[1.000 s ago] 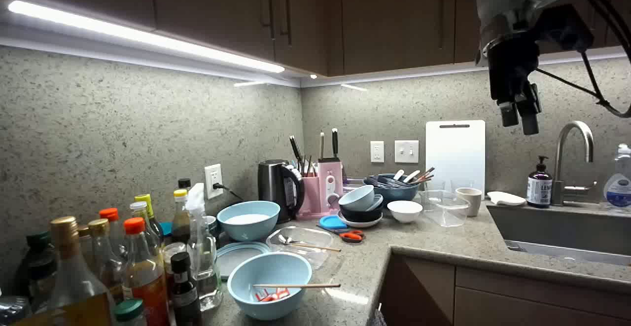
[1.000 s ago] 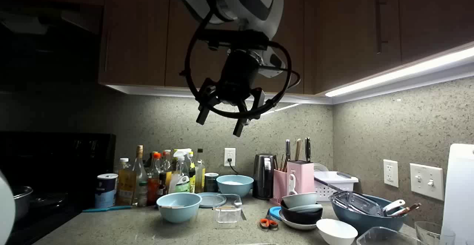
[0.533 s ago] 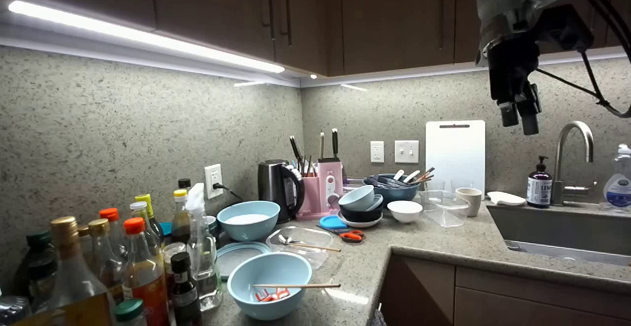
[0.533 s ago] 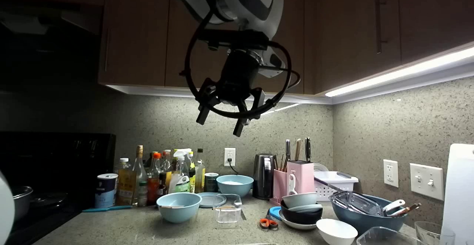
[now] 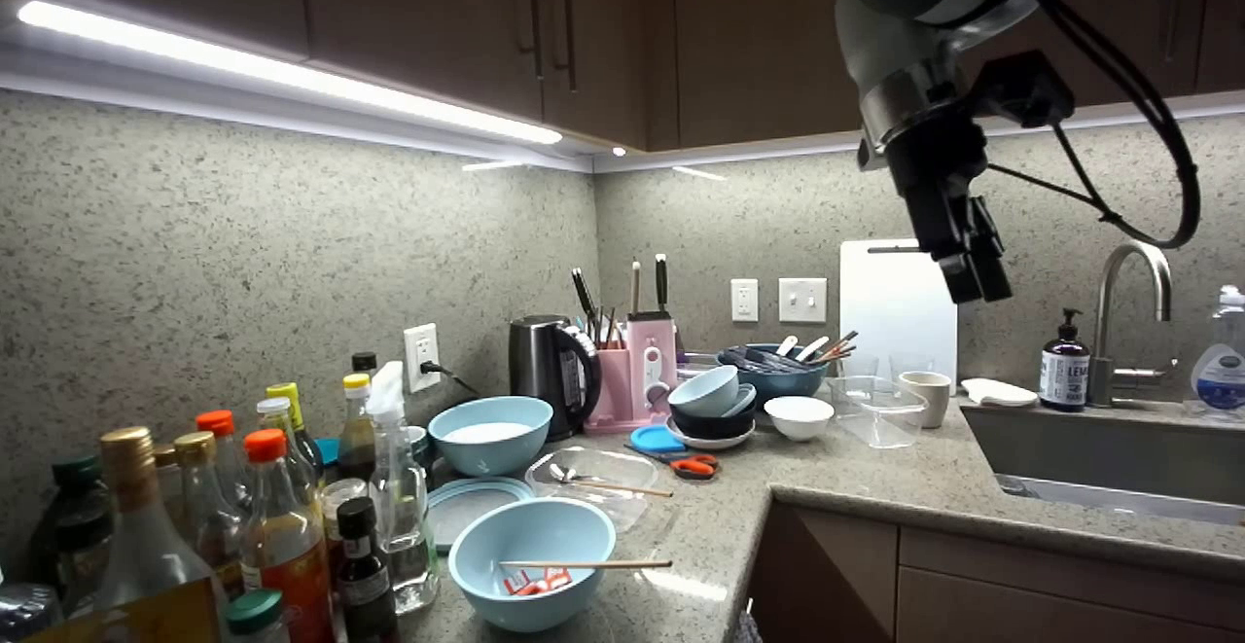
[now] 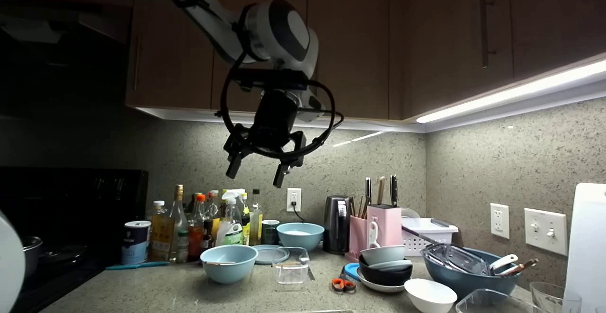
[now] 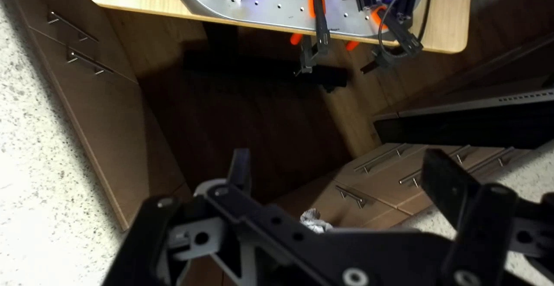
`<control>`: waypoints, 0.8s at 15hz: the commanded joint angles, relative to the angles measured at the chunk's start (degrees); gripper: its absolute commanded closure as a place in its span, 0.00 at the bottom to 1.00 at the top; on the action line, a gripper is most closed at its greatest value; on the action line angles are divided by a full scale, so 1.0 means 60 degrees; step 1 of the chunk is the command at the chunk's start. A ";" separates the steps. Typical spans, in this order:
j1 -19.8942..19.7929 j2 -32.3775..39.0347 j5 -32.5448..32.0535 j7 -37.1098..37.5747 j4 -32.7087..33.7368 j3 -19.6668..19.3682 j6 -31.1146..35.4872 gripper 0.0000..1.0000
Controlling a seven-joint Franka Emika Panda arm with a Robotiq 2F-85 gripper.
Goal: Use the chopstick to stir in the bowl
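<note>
The hand (image 6: 255,174) hangs spread, grasping nothing, above the level of the desk (image 6: 199,294) and well apart from the bowl (image 5: 525,614). The chopstick (image 5: 640,563) rests across the bowl's rim, one end projecting — a thin target: an off-centre pinch could roll it or tip it inside, and hard stirring could drag the bowl. Red-and-white pieces (image 5: 537,583) lie within. The spray bottle (image 5: 394,487) and other bottles (image 5: 287,560) crowd one side, probably narrowing the approach; lid (image 5: 470,510) and tub (image 6: 291,276) lie near.
</note>
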 commanded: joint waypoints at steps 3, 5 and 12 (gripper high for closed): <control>0.0927 0.0937 -0.1088 0.0331 -0.0762 0.1547 0.0774 0.00; 0.1144 0.1139 -0.1308 0.0166 -0.0733 0.1787 0.0654 0.00; 0.1224 0.1264 -0.1250 0.0174 -0.0653 0.1787 0.0627 0.00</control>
